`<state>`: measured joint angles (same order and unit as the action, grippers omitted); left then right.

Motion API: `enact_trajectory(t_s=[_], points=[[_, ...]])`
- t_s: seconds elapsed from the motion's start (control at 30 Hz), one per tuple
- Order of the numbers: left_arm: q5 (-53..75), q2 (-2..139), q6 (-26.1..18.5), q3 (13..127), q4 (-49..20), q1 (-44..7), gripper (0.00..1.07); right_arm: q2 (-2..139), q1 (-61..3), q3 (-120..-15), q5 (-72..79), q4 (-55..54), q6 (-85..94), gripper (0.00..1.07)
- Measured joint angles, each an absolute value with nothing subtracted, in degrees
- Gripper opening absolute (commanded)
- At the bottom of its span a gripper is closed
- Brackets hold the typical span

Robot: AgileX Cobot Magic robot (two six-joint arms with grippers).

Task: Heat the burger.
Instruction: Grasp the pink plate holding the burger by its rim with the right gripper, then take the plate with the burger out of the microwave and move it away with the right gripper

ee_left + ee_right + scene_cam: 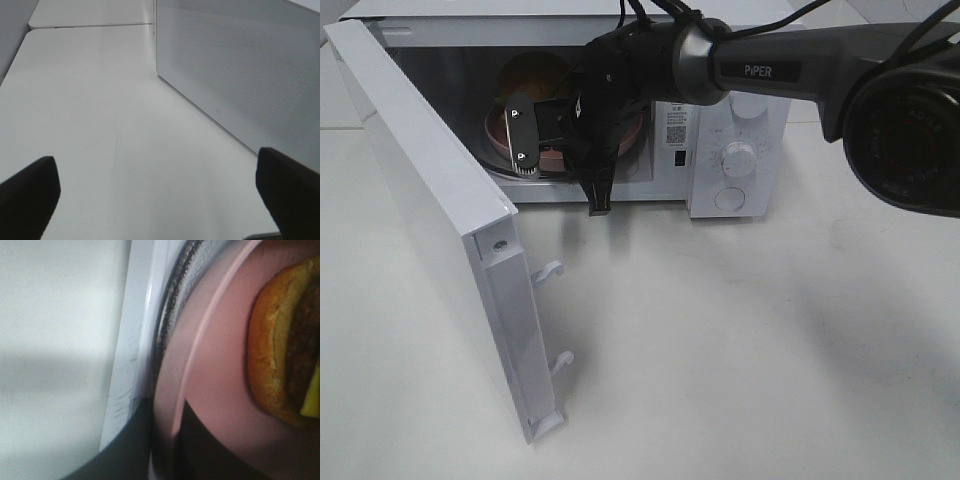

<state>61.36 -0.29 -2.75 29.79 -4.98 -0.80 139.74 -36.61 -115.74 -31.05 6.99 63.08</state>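
The burger (534, 76) sits on a round pink plate (498, 137) inside the open microwave (740, 120); only its golden bun shows behind the arm. The right wrist view shows the burger (280, 355) up close with bun, patty and cheese on the plate (215, 365). My right gripper (560, 165) reaches into the oven cavity. Its dark fingers (125, 455) stand on either side of the plate's front rim, and the right gripper (165, 450) is shut on it. My left gripper (160, 200) is open over bare table, with nothing between its fingers.
The microwave door (420, 180) is swung wide open to the left, its latch hooks (552, 270) pointing out. Its perforated outer face (240, 65) stands close to my left gripper. A glass turntable (172, 305) lies under the plate. The control knob (738, 157) is on the right panel.
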Motion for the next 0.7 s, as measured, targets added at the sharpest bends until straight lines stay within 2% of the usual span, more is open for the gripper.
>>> enact_trajectory(t_s=[0.4,0.7], points=[[61.36,-0.29,-2.75,29.79,-4.98,-0.80,1.00,137.97,-36.61,-115.51,-35.24,0.29,74.14,0.00],[61.36,-0.29,-2.75,29.79,-4.98,-0.80,1.00,131.95,-36.61,-105.77,-32.03,-0.92,79.87,0.00]])
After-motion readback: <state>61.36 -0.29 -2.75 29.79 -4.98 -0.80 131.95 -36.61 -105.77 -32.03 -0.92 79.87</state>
